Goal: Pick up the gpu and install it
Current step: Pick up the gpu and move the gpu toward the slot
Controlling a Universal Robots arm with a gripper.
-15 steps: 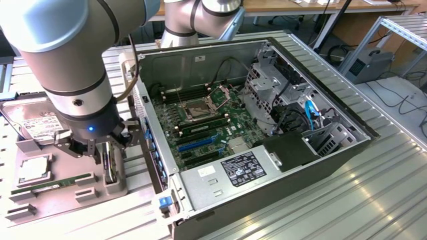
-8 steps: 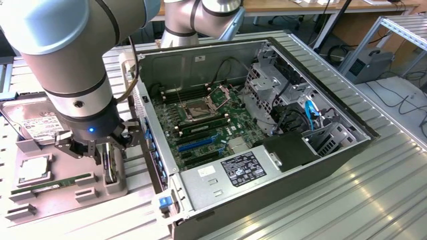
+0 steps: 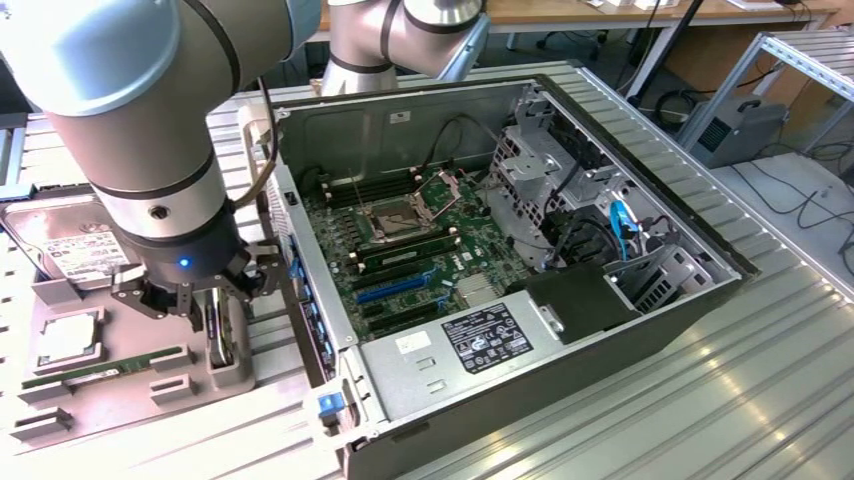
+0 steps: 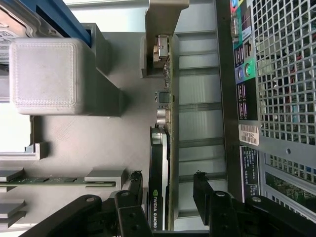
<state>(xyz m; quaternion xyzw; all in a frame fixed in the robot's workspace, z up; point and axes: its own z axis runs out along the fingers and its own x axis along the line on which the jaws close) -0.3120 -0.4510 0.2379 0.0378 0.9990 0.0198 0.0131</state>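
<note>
Wrist view: black pincer [image 4: 167, 177] spread astride thin, flat, edge-on gpu [image 4: 156, 163]; matte grey tray [image 4: 98, 143]

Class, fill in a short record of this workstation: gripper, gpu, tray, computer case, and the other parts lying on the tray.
gripper: open, fingers either side of the gpu, not closed on it
gpu: standing on edge in a tray slot, not yet lifted
tray: grey, beside the case on the exterior view's left
computer case: side open, motherboard exposed
other parts on tray: hard drive, memory stick
</note>
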